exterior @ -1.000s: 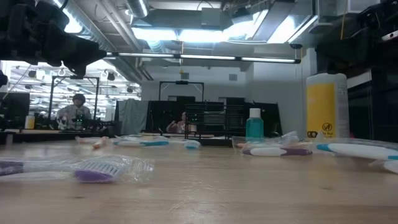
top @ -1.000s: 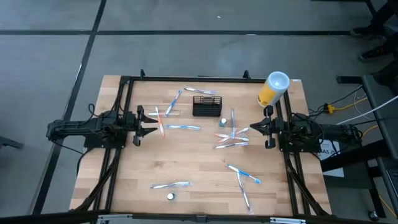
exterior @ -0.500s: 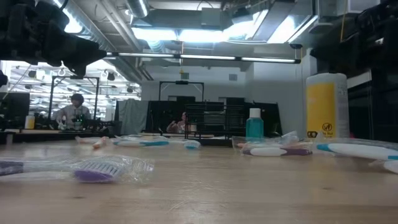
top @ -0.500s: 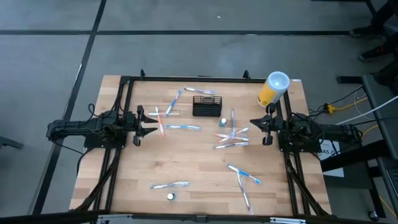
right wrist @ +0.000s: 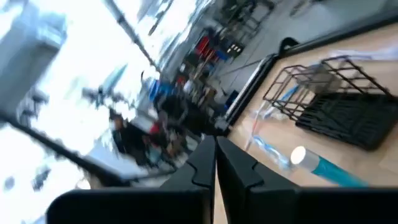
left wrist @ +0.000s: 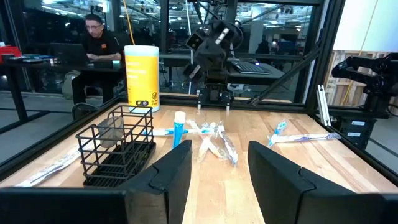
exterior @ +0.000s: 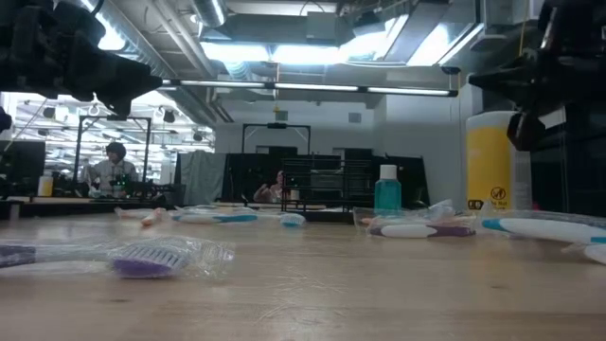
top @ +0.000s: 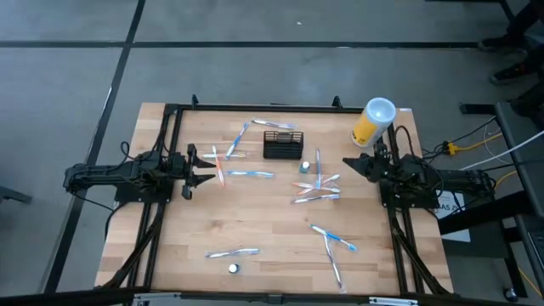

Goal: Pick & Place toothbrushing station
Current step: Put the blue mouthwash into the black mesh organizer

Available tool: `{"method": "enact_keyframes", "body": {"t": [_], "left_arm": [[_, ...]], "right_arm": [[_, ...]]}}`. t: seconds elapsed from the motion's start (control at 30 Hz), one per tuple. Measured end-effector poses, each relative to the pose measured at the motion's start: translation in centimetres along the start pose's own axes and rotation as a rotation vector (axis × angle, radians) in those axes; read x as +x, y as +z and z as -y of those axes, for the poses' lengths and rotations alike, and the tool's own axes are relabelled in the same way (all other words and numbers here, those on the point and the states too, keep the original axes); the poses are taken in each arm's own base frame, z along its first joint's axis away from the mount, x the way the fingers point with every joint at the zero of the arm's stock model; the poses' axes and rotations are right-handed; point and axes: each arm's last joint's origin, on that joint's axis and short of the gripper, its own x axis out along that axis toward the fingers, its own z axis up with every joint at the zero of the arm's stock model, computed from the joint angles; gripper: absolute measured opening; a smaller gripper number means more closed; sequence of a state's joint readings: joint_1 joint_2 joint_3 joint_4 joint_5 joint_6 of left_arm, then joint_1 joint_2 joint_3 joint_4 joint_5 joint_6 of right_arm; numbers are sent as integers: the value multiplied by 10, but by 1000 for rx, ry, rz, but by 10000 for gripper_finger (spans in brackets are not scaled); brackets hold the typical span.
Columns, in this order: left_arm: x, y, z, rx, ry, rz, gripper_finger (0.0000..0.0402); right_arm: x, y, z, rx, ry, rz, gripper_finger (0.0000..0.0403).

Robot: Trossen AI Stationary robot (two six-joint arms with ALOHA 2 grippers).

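caddy (top: 281,144): black wire mesh, box-shaped | canister (top: 372,122): yellow, label unreadable | left pincer (top: 207,178): released | right pincer (top: 348,161): clenched, empty

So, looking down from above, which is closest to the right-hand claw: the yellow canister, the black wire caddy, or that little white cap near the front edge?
From the right gripper, in the high view:
1. Yellow canister, just behind it at the table's far right corner.
2. Black wire caddy, farther off toward the table's middle, at the back.
3. Small white cap, farthest, near the front edge on the left half.
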State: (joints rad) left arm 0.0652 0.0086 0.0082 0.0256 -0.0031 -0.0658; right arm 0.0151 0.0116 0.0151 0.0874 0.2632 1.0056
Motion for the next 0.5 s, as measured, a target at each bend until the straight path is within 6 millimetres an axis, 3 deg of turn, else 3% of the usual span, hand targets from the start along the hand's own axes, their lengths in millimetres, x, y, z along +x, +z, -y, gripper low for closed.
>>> {"method": "enact_keyframes", "body": {"t": [0.1,0.2,0.37,0.5], "left_arm": [[0,0,0,0,0,0,152],[0,0,0,0,1,0,152],[0,7,-1,-21,44,76,152],[-4,27,1,-230,-36,277,152]], "right_arm": [[0,2,1,149,-41,85,17],[-1,4,-4,173,10,103,17],[-6,14,-29,149,286,148,17],[-14,24,-49,56,500,263,17]]}}
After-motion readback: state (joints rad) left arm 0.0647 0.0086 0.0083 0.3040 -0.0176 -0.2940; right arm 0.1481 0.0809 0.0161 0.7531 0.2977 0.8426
